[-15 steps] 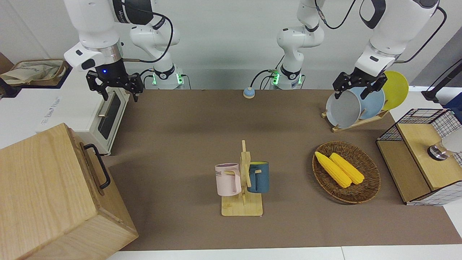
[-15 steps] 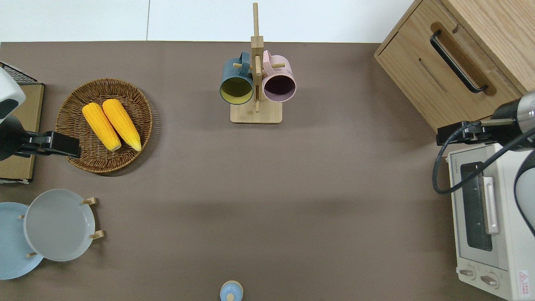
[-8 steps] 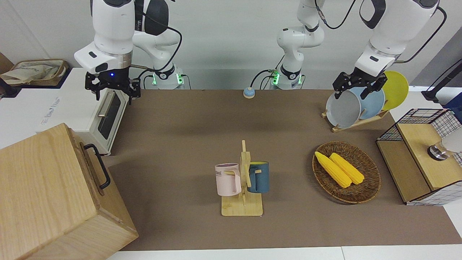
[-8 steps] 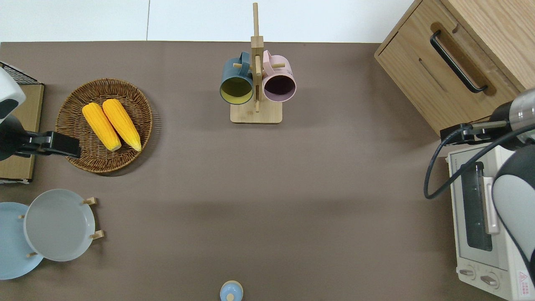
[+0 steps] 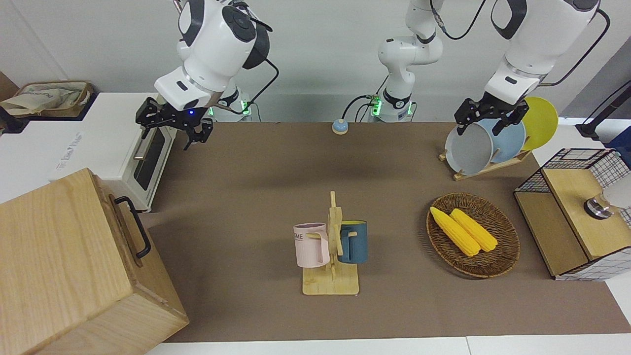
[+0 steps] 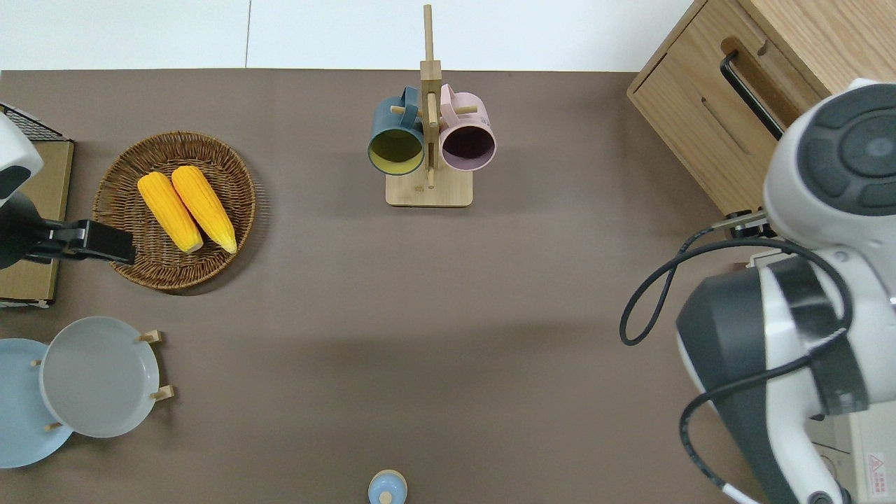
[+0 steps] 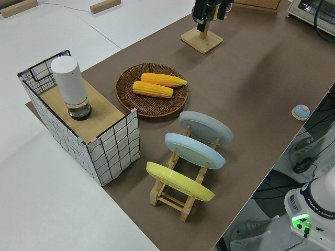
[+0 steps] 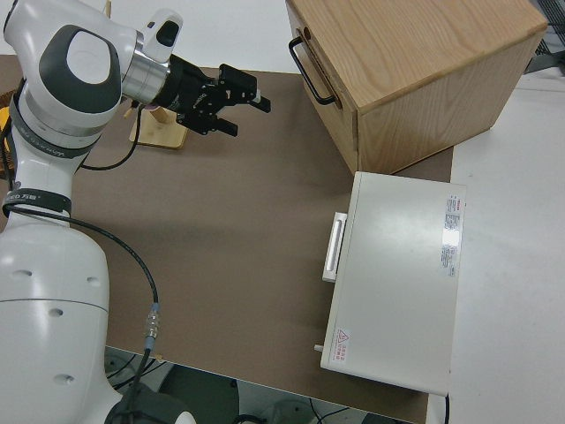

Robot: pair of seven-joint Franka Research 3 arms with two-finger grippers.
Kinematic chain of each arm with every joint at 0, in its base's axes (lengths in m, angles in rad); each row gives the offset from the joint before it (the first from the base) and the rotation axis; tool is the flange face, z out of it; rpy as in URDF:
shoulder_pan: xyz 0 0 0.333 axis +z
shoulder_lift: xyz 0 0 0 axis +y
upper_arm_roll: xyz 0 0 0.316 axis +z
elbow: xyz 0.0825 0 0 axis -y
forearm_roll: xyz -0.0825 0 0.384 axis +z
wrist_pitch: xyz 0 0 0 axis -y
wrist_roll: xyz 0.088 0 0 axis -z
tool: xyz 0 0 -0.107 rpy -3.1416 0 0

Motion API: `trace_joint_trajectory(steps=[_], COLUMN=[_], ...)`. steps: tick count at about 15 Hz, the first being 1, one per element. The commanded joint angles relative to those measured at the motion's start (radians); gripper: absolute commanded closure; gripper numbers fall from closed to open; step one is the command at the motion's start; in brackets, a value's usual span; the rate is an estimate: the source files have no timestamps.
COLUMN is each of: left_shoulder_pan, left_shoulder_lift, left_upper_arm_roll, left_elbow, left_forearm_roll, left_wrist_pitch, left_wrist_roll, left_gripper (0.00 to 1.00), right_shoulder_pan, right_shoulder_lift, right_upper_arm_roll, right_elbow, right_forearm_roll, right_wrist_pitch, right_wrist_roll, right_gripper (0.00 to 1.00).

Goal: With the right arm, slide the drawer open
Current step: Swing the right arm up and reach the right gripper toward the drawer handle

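Brown matting covers the bench, which carries everything we describe. Largest is the pale wood cabinet at the right arm's end, farther from the robots than the white toaster oven. Its drawer is shut, the black loop handle free and untouched. We see the right arm reaching out over bare matting beside the oven, its right gripper pointed toward the cabinet front but well apart from the handle, fingers spread and holding nothing. We judge this the approach step: next the fingers must travel to the handle, straddle its bar, close, then pull straight outward. The left arm is parked, its left gripper likewise open-fingered. A mug tree stands mid-bench.
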Motion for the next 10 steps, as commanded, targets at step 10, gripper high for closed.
trace_joint_trajectory(steps=[10], left_shoulder_pan=[-0.005], left_shoulder_lift=[-0.003], left_upper_arm_roll=[-0.001], left_elbow=[0.01], left_forearm_roll=[0.018], left_wrist_pitch=[-0.018], left_wrist_roll=[-0.01], left_gripper=[0.01], right_shoulder_pan=[0.131], right_shoulder_lift=[0.173], right_upper_arm_roll=[0.032], right_elbow=[-0.057], right_forearm_roll=[-0.553], right_wrist_pitch=[-0.031], right_wrist_roll=[0.094], right_gripper=[0.011])
